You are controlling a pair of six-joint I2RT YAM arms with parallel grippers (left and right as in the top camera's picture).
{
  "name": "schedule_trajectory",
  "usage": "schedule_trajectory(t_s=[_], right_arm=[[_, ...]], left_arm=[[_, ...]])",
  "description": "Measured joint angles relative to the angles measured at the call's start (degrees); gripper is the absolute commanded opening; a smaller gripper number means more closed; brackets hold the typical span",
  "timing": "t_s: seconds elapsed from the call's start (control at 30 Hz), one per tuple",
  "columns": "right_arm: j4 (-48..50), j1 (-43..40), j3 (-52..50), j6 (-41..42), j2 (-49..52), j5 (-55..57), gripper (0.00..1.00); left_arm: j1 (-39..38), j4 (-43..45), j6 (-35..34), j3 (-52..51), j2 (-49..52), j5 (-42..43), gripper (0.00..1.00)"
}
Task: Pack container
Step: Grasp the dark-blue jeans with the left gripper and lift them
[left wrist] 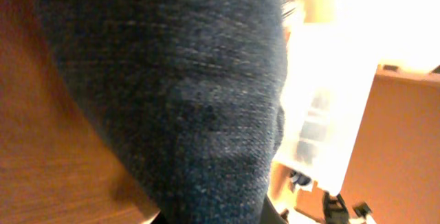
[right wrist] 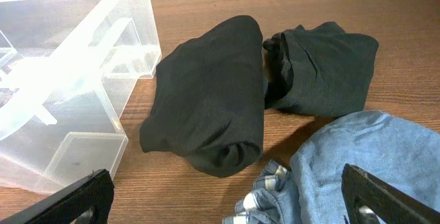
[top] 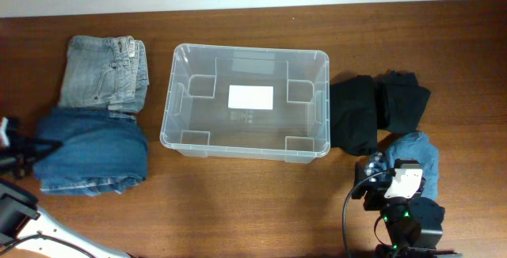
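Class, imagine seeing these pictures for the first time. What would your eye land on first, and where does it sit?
The clear rectangular plastic tub stands out first, in the middle of the brown wooden table, empty but for a white label on its base. Left of it lie folded pale grey-blue jeans and, nearer the robot, dark blue jeans; right of it sit black folded garments and a light blue garment.

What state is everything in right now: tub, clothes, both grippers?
container: empty, upright
dark blue jeans: folded, unpacked
faded light jeans: folded, unpacked
black garments: bunched, unpacked
light blue garment: crumpled, unpacked
right gripper: open, empty
left gripper: at dark blue jeans, jaws hidden
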Motion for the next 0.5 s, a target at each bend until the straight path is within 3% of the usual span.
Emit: schedule_trajectory(t_s=[0.3, 0.4, 0.5], right_arm=[[0.0, 0.0, 0.0, 0.0, 0.0, 0.0, 0.98], [0.0, 0.0, 0.0, 0.0, 0.0, 0.0, 0.98], [0.0, 0.0, 0.0, 0.0, 0.0, 0.0, 0.98]], left_arm=[[-6.7, 2.2, -1.2, 7.6, -23.2, 9.0, 0.00], [-16.1, 6.2, -3.0, 9.1, -34.1, 13.1, 0.00], [-24.5, 13.5, -9.0, 9.4, -39.8, 15.5, 0.00]])
